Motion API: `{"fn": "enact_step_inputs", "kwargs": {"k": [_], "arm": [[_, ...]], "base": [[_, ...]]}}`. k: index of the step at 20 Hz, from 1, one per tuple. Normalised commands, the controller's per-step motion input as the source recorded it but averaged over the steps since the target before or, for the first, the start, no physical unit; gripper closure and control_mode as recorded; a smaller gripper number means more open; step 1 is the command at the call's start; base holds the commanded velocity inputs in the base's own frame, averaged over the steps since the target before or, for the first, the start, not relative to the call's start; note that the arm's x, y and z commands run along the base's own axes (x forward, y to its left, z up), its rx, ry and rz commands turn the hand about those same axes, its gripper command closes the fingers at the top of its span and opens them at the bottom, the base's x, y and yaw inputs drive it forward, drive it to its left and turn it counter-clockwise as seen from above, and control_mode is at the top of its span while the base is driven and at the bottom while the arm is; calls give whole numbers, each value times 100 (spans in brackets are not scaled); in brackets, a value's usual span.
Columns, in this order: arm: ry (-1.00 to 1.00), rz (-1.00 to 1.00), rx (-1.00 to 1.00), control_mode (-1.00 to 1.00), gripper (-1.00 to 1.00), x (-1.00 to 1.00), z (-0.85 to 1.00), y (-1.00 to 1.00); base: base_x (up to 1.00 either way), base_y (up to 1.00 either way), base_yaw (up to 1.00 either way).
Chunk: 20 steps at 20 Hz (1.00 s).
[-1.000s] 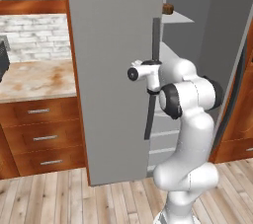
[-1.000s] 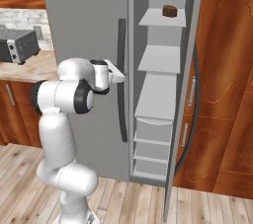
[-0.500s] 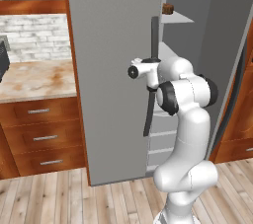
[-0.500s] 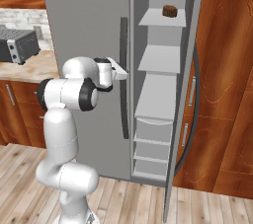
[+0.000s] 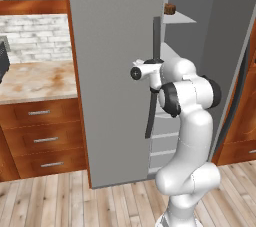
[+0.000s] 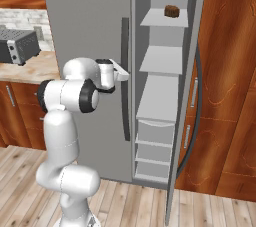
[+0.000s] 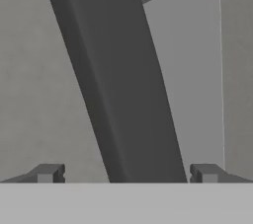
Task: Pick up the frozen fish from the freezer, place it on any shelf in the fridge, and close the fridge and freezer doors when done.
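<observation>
From the left base view, the white arm is folded up tight w/ its claw (image 5: pixel 150 68) pushed up against the long dark vertical handle (image 5: pixel 152 78) on the big flat grey fridge door (image 5: pixel 117 71), which stands closed. Behind that door's edge the narrower freezer compartment is open, and a small brown block, the frozen fish (image 5: pixel 169 9), sits on the top white shelf (image 5: pixel 181 18), well above the claw. To the left there's a speckled tan stone table (image 5: pixel 35 78) over reddish wood drawers (image 5: pixel 42 138) w/ silver pulls, white brick wall behind, pale wood plank floor (image 5: pixel 55 203) below. From the right base view, the claw (image 6: pixel 121 74) is level w/ the upper-mid part of the same handle (image 6: pixel 125 78), just beside it or touching; can't tell which. The fish (image 6: pixel 171 11) rests upright on the top shelf (image 6: pixel 162 18), toward its right side, w/ more white shelves and stacked drawers (image 6: pixel 155 148) below. The grey freezer door (image 6: pixel 187 86) swings out to the right, in front of a tall wood cabinet (image 6: pixel 227 81). A silver toaster (image 6: pixel 19 45) sits on the table at left. From the hand view, the claw (image 7: pixel 127 172) is spread wide: two small dark fingertips (image 7: pixel 47 172) far apart, and the dark handle (image 7: pixel 121 85) runs slantwise up between them, close in. It isn't closed on the bar; nothing gripped.
</observation>
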Motion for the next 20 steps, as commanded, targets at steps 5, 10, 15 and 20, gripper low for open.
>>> {"fn": "enact_step_inputs", "kwargs": {"k": [5, 10, 15, 20], "arm": [[-1, 0, 0, -100, -100, -3, 93, 7], [-11, 0, 0, -100, -100, -27, 100, 1], [-7, 0, 0, -100, -100, -54, 100, 0], [-1, 0, 0, -100, -100, -72, 100, 0]], "base": [[0, 0, 0], [0, 0, 0], [0, 0, 0], [0, 0, 0]]}}
